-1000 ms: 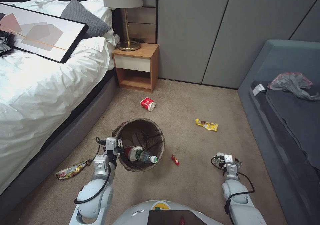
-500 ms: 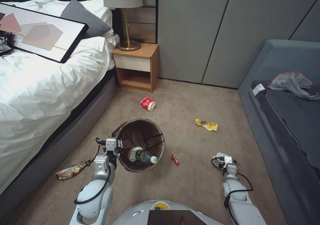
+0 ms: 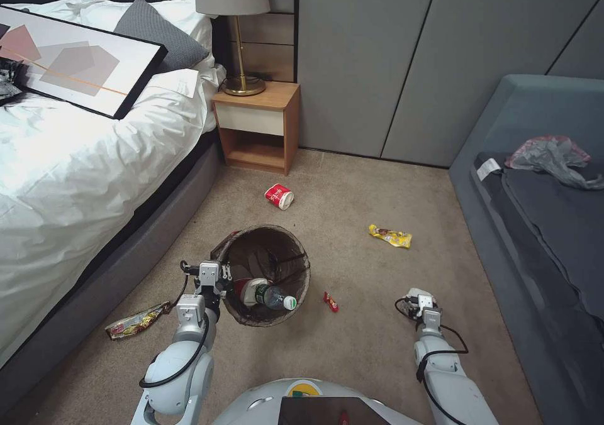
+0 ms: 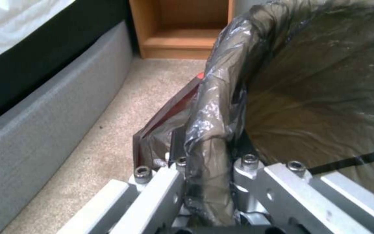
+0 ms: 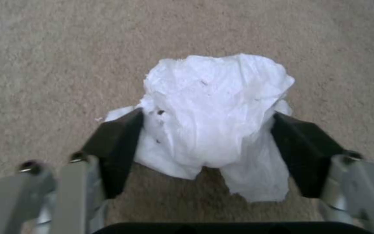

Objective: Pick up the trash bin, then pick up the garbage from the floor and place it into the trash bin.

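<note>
The trash bin (image 3: 296, 249), a round pail lined with a dark brown bag, stands on the carpet with a clear green-label bottle (image 3: 267, 294) lying inside it. My left gripper (image 3: 223, 274) is shut on the bin's left rim; in the left wrist view the bag-covered rim (image 4: 213, 107) runs between the fingers of that gripper (image 4: 208, 156). My right gripper (image 3: 418, 299) is low over the carpet at the right. The right wrist view shows it (image 5: 208, 143) open, with a crumpled white tissue (image 5: 213, 107) between its black fingertips (image 5: 118, 143).
Litter on the carpet: a red-and-white cup (image 3: 279, 196) by the nightstand (image 3: 257, 123), a yellow wrapper (image 3: 390, 236), a small red wrapper (image 3: 330, 302) right of the bin, and a wrapper (image 3: 135, 321) by the bed (image 3: 75, 180). A grey sofa (image 3: 541, 224) bounds the right.
The right arm has drawn slightly in and lower over the tissue. The left gripper and the bin have stayed put.
</note>
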### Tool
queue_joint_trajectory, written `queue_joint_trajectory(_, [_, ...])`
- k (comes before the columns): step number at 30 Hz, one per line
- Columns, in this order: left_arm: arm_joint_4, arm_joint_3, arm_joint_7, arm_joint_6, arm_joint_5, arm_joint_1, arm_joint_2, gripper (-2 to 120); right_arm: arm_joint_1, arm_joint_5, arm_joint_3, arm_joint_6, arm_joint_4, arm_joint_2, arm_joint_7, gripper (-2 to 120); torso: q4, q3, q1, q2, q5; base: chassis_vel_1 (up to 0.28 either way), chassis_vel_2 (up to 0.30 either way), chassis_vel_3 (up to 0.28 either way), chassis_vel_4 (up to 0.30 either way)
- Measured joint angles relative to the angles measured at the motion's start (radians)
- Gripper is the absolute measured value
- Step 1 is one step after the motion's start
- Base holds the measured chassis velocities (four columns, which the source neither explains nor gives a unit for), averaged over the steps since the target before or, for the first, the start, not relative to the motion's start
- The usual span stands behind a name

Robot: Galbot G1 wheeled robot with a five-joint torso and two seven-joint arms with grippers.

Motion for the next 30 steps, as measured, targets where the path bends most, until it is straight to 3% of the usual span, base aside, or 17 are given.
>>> queue_joint_trajectory(17, [0.0, 0.0, -0.001, 0.0, 0.005, 0.0, 0.0, 3, 0.005, -0.02, 0.007, 0.048, -0.029, -0.002, 0.0, 3, -0.0004, 0.0, 0.0, 0.0, 0.0, 0.0, 0.0, 0.0, 0.0])
queue_joint_trajectory(30, [0.0, 0.003, 0.0, 0.0, 0.005, -0.001, 0.0, 3, -0.041, -0.026, 0.012, 0.063, 0.076, 0.0, 0.008, 0, -0.0001, 0.0, 0.0, 0.0, 0.0001, 0.0, 0.0, 0.0, 0.0])
